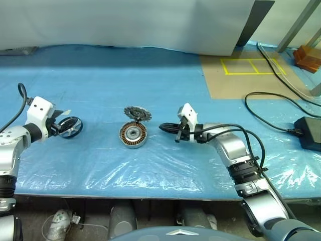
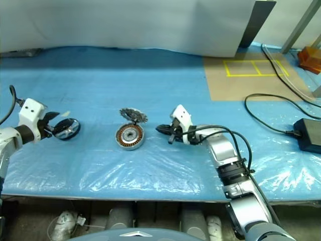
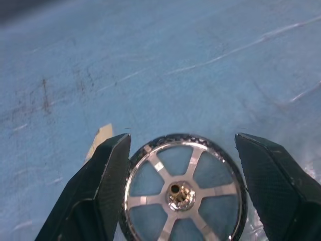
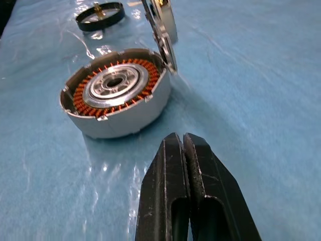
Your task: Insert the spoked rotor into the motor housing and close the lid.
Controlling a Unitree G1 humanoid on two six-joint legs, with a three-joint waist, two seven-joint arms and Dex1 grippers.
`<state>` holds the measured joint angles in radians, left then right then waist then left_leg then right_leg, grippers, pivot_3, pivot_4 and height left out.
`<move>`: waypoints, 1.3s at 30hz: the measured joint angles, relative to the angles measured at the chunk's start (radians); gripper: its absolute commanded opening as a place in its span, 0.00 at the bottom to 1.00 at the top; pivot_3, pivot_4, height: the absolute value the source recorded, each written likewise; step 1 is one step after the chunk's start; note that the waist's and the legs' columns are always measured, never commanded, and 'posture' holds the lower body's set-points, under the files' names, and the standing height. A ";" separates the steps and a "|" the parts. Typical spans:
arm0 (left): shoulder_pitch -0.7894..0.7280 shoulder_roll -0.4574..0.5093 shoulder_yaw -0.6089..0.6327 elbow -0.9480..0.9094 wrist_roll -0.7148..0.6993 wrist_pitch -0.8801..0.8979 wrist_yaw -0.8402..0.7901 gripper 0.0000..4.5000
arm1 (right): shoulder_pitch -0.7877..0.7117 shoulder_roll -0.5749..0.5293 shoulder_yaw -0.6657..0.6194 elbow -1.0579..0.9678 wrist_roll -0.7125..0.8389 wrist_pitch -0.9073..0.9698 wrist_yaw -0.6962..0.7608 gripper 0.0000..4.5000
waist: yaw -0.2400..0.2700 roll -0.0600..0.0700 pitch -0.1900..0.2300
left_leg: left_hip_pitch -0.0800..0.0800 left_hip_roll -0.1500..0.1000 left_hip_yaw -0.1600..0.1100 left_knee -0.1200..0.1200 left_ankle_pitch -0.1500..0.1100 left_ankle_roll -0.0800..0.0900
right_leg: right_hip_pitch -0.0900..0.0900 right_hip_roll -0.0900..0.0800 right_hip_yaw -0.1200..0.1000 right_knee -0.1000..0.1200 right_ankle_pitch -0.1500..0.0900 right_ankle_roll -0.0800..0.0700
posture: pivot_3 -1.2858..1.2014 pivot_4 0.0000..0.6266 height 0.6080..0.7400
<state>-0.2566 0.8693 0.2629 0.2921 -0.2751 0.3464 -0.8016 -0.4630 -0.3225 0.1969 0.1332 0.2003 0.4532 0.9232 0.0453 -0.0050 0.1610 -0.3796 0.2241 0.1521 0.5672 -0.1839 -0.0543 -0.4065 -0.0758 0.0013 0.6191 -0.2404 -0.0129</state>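
Covering the whole work surface, a crinkled blue plastic sheet point(image 1: 150, 90) carries every part, glossy and wrinkled toward the near edge. Judging by how things lie, the task has barely begun: nothing sits in the motor housing point(image 1: 133, 134) and its cap is not on.

That housing, a short silver-grey metal drum with a ring of copper-orange windings round a bright hub, rests near the middle of the sheet. Leaning against its far rim stands the lid point(image 1: 137, 113), a thin round metal disc tipped nearly upright.

Well toward the left edge lies the spoked rotor point(image 3: 183, 191): a dark ring with flat silvery spokes and a brassy hub. The left gripper point(image 3: 183, 193) straddles it, fingers spread, one touching the rim, not yet clamped.

The right gripper point(image 4: 183, 165), fingers pressed together and empty, points at the housing from just beside it.
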 measured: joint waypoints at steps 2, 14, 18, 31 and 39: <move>0.002 0.037 -0.001 0.016 0.009 0.001 -0.029 0.77 | 0.015 0.004 0.000 -0.003 0.000 0.006 -0.022 0.02 | 0.000 0.000 0.000 | 0.000 0.000 0.000 0.000 0.000 0.000 | 0.000 0.000 0.000 0.000 -0.001 -0.002 | 0.52 0.24 1.00; -0.083 0.036 -0.094 0.176 0.114 -0.121 -0.066 0.77 | 0.016 0.015 0.012 -0.004 -0.018 -0.017 -0.074 0.02 | 0.021 -0.001 0.000 | 0.000 0.000 0.000 0.001 0.000 0.000 | 0.001 -0.001 0.000 0.001 -0.002 -0.003 | 0.52 0.24 1.00; -0.085 0.011 -0.111 0.195 0.125 -0.145 -0.065 0.77 | 0.016 0.014 0.012 -0.004 -0.018 -0.017 -0.078 0.02 | 0.021 -0.001 0.000 | 0.000 0.000 0.000 0.000 0.000 0.000 | 0.000 -0.001 0.000 0.000 -0.002 -0.003 | 0.52 0.24 1.00; -0.123 -0.078 -0.119 0.275 0.147 -0.189 0.000 0.77 | 0.016 0.009 0.013 -0.003 -0.025 -0.018 -0.089 0.02 | 0.026 -0.001 0.000 | 0.001 -0.001 0.000 0.002 0.000 0.000 | 0.001 -0.001 0.000 0.002 -0.002 -0.003 | 0.52 0.24 1.00; -0.123 -0.108 -0.110 0.298 0.140 -0.220 0.028 0.50 | 0.015 0.001 0.013 -0.002 -0.035 -0.018 -0.091 0.00 | 0.025 -0.001 0.000 | 0.001 -0.001 0.000 0.002 0.000 0.000 | 0.001 -0.001 0.000 0.003 -0.002 -0.003 | 0.52 0.24 1.00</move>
<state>-0.3798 0.7610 0.1529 0.5904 -0.1353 0.1264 -0.7735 -0.4481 -0.3211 0.2103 0.1310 0.1653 0.4352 0.8320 0.0702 -0.0056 0.1609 -0.3782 0.2236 0.1521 0.5694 -0.1839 -0.0543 -0.4053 -0.0771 0.0018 0.6218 -0.2422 -0.0160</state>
